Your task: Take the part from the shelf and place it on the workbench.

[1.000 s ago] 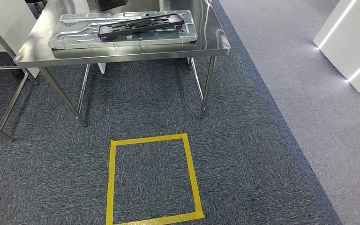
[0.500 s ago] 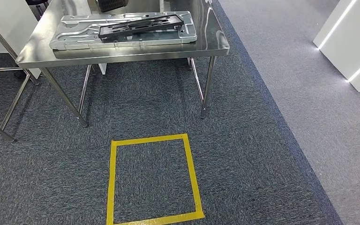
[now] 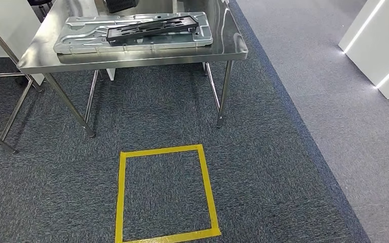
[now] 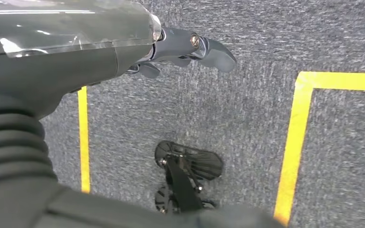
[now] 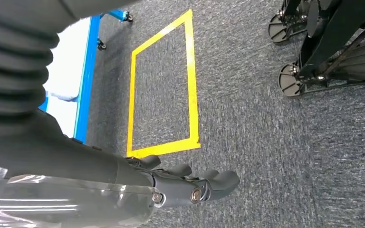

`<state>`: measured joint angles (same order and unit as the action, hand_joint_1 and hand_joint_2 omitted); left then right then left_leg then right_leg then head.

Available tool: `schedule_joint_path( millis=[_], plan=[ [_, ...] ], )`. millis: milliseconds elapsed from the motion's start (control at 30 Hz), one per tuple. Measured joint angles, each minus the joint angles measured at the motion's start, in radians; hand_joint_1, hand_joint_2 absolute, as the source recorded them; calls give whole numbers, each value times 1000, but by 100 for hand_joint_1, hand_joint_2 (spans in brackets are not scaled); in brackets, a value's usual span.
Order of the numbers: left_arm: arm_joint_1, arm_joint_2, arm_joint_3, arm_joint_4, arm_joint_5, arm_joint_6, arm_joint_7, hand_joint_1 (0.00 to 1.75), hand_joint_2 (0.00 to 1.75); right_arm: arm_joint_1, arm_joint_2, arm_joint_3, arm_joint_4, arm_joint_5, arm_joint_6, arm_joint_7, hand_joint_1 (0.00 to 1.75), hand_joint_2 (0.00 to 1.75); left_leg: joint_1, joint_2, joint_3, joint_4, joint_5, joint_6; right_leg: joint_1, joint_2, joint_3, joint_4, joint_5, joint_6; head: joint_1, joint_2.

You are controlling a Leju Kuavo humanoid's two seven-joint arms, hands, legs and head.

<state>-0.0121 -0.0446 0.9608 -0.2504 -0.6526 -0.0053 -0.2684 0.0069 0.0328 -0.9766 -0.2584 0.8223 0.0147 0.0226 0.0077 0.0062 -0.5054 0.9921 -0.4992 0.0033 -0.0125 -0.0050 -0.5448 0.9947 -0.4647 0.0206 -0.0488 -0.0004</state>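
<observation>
A long black frame-like part [image 3: 152, 28] lies on top of a large silver pressed-metal panel [image 3: 81, 40]. Both rest on a steel workbench [image 3: 223, 35] straight ahead in the head view. My left hand [image 4: 185, 47] hangs over the grey carpet, its fingers loosely apart and holding nothing. My right hand [image 5: 190, 183] also hangs low over the carpet, fingers stretched out and empty. Both hands are far from the bench.
A yellow tape square [image 3: 202, 172] marks the carpet in front of the workbench. Legs of a second steel table [image 3: 0, 136] stand at the left. A white lit cabinet [image 3: 380, 45] stands at the right, beyond a lighter grey floor strip. A blue-edged white unit [image 5: 88, 71] stands behind me.
The whole head picture shifted very slightly a second ago, so the camera moved a touch. Since then nothing has visibly changed.
</observation>
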Motion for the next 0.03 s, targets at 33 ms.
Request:
schedule_joint_path(
  millis=[33],
  plan=[
    [2, 0, -11, -1, 8, 0, 3, 0, 0, 1, 0, 11, -1, -10, 0, 0, 0, 0, 0, 0, 0, 0, 0, 0, 0, 0, 0, 0, 0, 0, 0, 0]
  ],
)
